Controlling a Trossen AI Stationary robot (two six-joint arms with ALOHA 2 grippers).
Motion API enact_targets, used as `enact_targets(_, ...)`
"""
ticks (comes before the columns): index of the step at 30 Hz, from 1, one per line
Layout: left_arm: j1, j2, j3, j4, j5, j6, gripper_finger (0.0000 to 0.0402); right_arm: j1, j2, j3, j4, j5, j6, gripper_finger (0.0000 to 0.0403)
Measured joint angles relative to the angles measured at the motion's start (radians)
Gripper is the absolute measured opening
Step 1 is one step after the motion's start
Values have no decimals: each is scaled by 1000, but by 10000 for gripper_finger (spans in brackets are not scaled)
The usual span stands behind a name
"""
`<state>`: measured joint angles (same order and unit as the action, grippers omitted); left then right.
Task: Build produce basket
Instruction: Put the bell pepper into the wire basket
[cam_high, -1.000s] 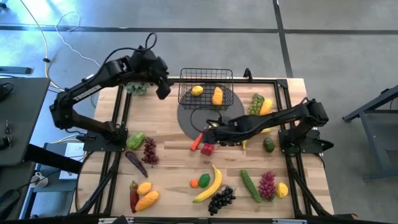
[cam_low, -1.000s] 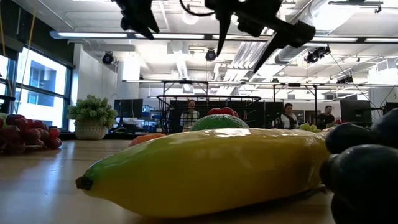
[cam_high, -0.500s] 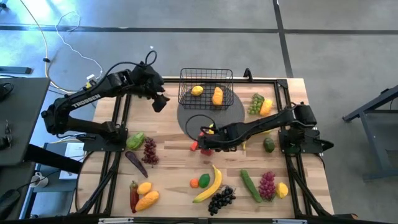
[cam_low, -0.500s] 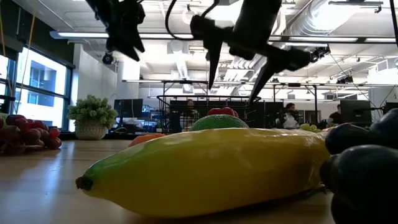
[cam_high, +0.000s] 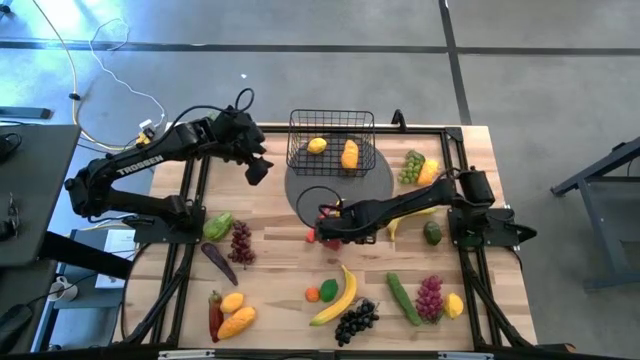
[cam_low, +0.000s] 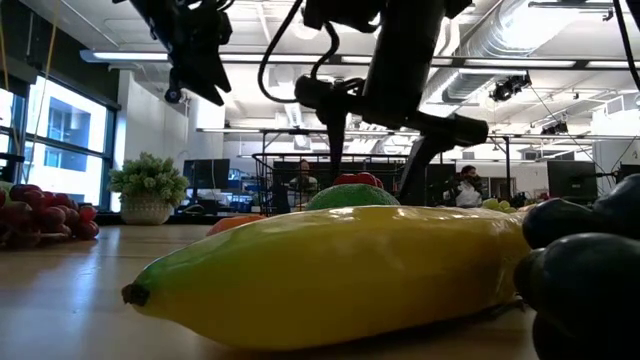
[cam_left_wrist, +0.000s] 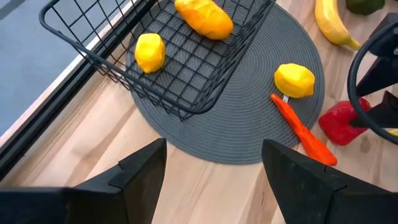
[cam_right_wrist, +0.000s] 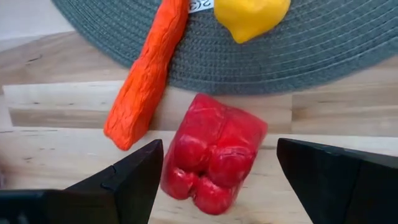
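The black wire basket (cam_high: 332, 140) stands at the far edge of a grey round mat (cam_high: 372, 188) and holds a lemon (cam_left_wrist: 150, 53) and an orange-yellow fruit (cam_left_wrist: 203, 17). A red pepper (cam_right_wrist: 214, 152) lies on the wood just off the mat's near edge, beside a carrot (cam_right_wrist: 146, 74) and another lemon (cam_right_wrist: 252, 15). My right gripper (cam_high: 326, 226) hangs open just above the pepper, pointing steeply down, one finger on each side of it and apart from it. My left gripper (cam_high: 256, 168) hovers open to the left of the basket, holding nothing.
More produce lies along the near half of the table: a banana (cam_high: 340, 295), black grapes (cam_high: 355, 321), a cucumber (cam_high: 403, 298), purple grapes (cam_high: 429, 296), red grapes (cam_high: 241, 242). An avocado (cam_high: 432, 232) and green grapes (cam_high: 411, 166) lie near the right arm.
My right gripper has come down onto the level of the red pepper, staying open, its fingers now straddling it. My left gripper has sunk and drifted toward the table's near edge, left of the basket. No produce has moved.
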<state>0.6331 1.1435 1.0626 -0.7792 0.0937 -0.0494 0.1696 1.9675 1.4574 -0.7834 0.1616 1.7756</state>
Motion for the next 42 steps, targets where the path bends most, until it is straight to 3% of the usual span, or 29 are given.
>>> enact_targets(10, 0, 0, 0, 0, -1, 15, 255, -7, 36, 4, 15, -87, -13, 178)
enact_targets(14, 0, 0, 0, 0, -4, 18, 255, -6, 33, 3, 23, -84, -30, 152)
enact_targets(18, 0, 0, 0, 0, -3, 17, 255, -5, 38, 32, -2, -87, -91, 151)
enact_targets(23, 0, 0, 0, 0, -3, 16, 255, -13, 37, 99, -61, -12, -209, 151)
enact_targets(42, 0, 1, 1, 0, -3, 16, 255, -161, 35, 398, -234, 48, -710, 142)
